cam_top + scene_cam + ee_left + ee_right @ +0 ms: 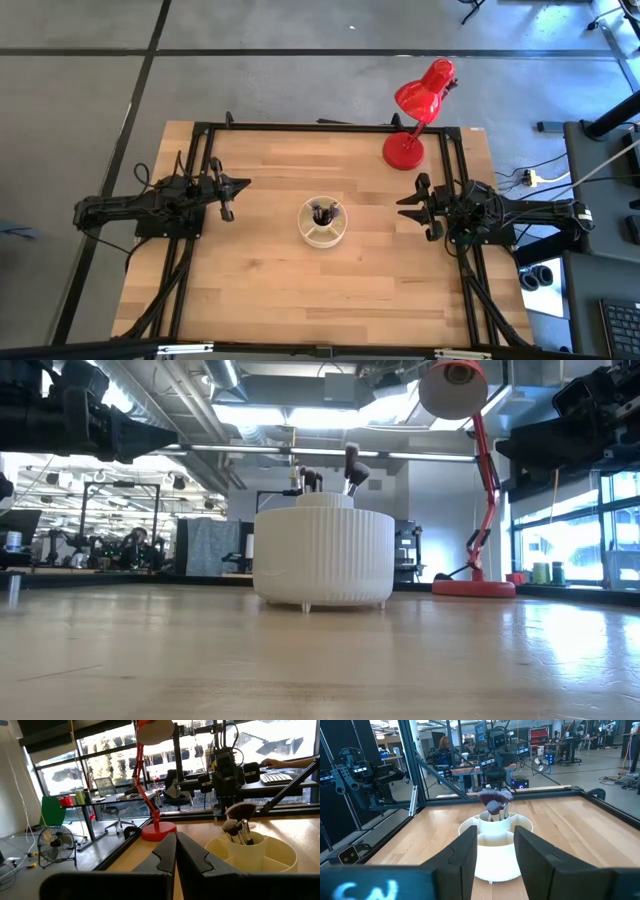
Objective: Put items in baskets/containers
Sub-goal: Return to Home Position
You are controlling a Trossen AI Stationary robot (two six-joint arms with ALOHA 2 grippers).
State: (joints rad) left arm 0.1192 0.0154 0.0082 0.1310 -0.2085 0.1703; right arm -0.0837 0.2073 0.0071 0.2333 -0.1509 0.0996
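The cream ribbed cup (324, 222) stands on its base at the table's middle, also seen in the low view (323, 557). Several makeup brushes (239, 826) stand upright in its central compartment, heads up, a wide reddish-brown fan head (495, 796) among them. My left gripper (229, 195) hovers left of the cup, fingers shut, touching nothing. My right gripper (421, 207) hovers right of the cup, fingers open, pointing toward it (494, 851). No brush lies loose on the table.
A red desk lamp (415, 110) stands on its round base near the table's far right corner. A dark frame (330, 127) runs along the table's far edge and sides. Bare wood (320, 290) lies between the cup and the near edge.
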